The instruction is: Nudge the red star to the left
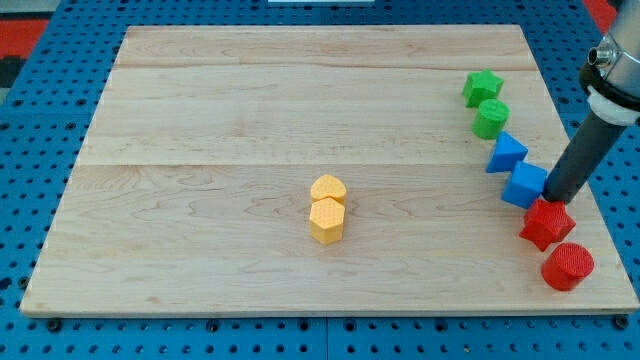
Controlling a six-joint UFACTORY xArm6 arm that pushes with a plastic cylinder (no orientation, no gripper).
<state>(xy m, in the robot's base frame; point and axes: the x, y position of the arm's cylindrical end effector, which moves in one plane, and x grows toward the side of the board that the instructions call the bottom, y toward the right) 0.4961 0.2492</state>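
Observation:
The red star [546, 222] lies near the view's right edge of the wooden board [250, 110], low down. My tip [556, 197] stands just above the star's upper right side, touching or almost touching it, and right beside the blue cube [524, 185]. A red cylinder [568, 266] sits just below and right of the star.
A blue triangular block [506, 153] sits above the blue cube. A green star [482, 87] and a green cylinder [490, 118] lie further up. A yellow heart-like block [328, 188] and a yellow hexagon [327, 220] touch near the board's middle.

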